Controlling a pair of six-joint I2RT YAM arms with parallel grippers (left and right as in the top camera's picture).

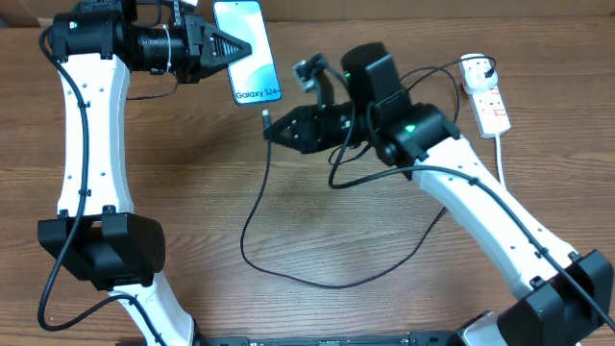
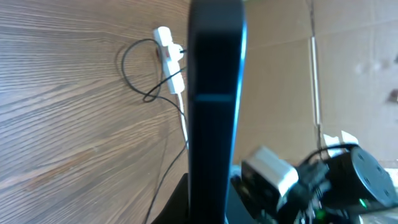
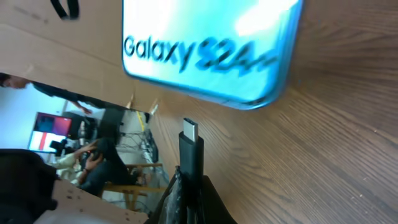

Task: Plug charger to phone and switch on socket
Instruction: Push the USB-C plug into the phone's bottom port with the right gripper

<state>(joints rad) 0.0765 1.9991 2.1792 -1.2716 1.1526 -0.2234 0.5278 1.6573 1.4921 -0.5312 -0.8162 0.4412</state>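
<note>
My left gripper (image 1: 233,48) is shut on the long edge of the phone (image 1: 252,29) and holds it above the table's far edge, teal screen up, with the "Galaxy S24" end towards the right arm. In the left wrist view the phone (image 2: 214,93) stands edge-on between the jaws of the left gripper (image 2: 211,202). My right gripper (image 1: 273,127) is shut on the connector tip (image 1: 266,119) of the charger (image 1: 252,207). In the right wrist view the connector tip (image 3: 189,132) points up at the phone (image 3: 211,50), a short gap below its bottom edge. The socket (image 1: 486,96) lies at the far right.
The black cable loops over the middle of the wooden table (image 1: 192,192) and runs back to the socket. The socket's thick white cord (image 1: 504,159) trails towards the front right. A cardboard wall (image 2: 348,62) stands behind the table's far edge.
</note>
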